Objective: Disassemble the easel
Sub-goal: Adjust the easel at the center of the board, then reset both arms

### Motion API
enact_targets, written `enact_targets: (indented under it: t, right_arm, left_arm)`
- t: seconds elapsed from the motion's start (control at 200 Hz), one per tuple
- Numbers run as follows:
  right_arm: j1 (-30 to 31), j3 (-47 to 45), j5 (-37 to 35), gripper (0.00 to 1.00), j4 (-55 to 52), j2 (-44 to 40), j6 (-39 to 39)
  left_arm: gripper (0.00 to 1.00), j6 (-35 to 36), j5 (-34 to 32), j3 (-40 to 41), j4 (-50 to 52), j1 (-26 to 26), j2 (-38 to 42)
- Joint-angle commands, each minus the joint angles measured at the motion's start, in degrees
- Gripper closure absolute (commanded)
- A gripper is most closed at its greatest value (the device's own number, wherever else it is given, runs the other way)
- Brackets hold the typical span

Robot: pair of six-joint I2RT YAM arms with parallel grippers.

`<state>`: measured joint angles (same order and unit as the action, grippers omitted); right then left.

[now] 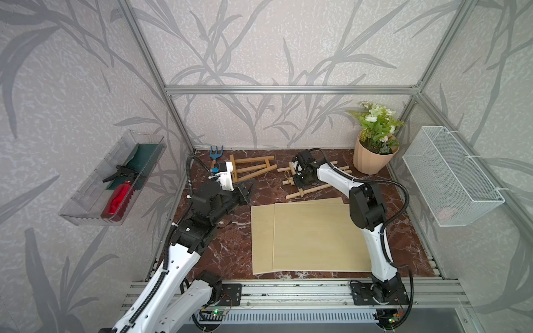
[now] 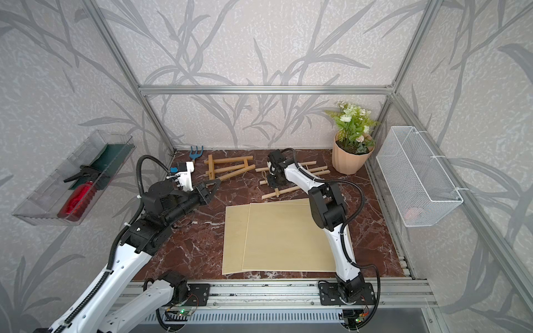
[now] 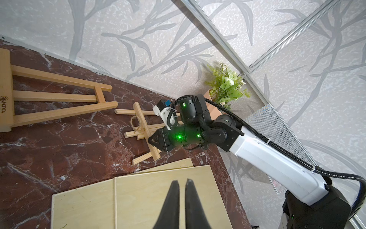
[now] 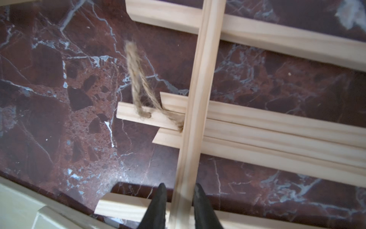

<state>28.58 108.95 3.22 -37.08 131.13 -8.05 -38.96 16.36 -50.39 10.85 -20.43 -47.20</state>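
Pale easel [image 4: 198, 83], maroon white-veined table [image 4: 49, 89]

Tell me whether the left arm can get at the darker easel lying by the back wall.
Probably yes. The left gripper hovers near the darker easel, jaws shut, with only bare table between them. It would need to open first.

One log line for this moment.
left gripper shut, empty | right gripper astride slat, grip unclear | pale easel lying flat, assembled

I've bare desk [image 1: 225, 250] open beside the plywood sheets [image 1: 317, 236] on the side of my left arm [image 1: 178, 259], slatted easel [image 3: 141, 117] and bigger easel [image 1: 253, 167] crowding the strip behind them, flower pot [image 1: 372, 161] beyond their far corner.
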Motion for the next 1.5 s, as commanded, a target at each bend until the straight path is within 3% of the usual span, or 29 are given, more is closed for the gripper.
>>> enact_targets:
  t: [0.0,0.365,0.48,0.555,0.69,0.87,0.985,1.17,1.22,1.405,1.495]
  right_arm:
    - [-1.3,1.5,-1.4,0.78,1.1,1.5,-1.5]
    - [-3.6,4.2,0.9,0.79,5.1,3.6,-2.4]
    - [-3.7,4.8,2.1,0.71,5.1,3.0,-2.2]
    - [-3.7,2.2,3.5,0.61,7.1,0.6,-2.6]
    - [-3.4,-10.1,3.1,0.42,17.9,-9.3,-3.7]
    - [-3.4,-32.7,1.5,0.24,36.8,-28.4,-3.6]
    - [-3.4,-48.2,-3.1,0.13,48.7,-43.3,-2.4]
    - [-3.5,-69.1,-14.8,0.05,62.4,-65.1,0.6]
    - [-3.5,-74.3,-18.5,0.02,65.4,-70.0,1.1]
    - [-6.2,-87.9,-32.9,0.01,72.8,-79.7,2.6]
    - [-11.4,-91.3,-33.4,0.01,72.7,-82.3,-0.3]
  left_arm:
    - [0.9,1.4,-1.2,0.7,-0.1,0.6,-0.3]
    - [0.9,4.9,-4.8,0.1,1.3,1.2,-1.3]
    - [0.89,6.4,-6.5,-0.1,2.1,1.9,-1.7]
    - [0.79,7.4,-8.4,-0.3,2.8,2.3,-1.7]
    - [0.47,9.1,-13.4,-0.4,3.5,2.8,-0.8]
    - [0.22,8.6,-19.6,-1.5,4.3,2.8,2.6]
    - [0.15,9.1,-24.4,-2.1,4.0,2.8,5.5]
    - [0.1,13.9,-30.7,-1.8,-0.2,2.7,8.1]
    - [0.01,16.1,-30.9,-0.8,-3.3,2.7,8.4]
    - [0.01,21.2,-36.5,2.5,-13.9,2.7,5.9]
    - [0.01,25.9,-38.3,8.2,-26.3,2.8,4.9]
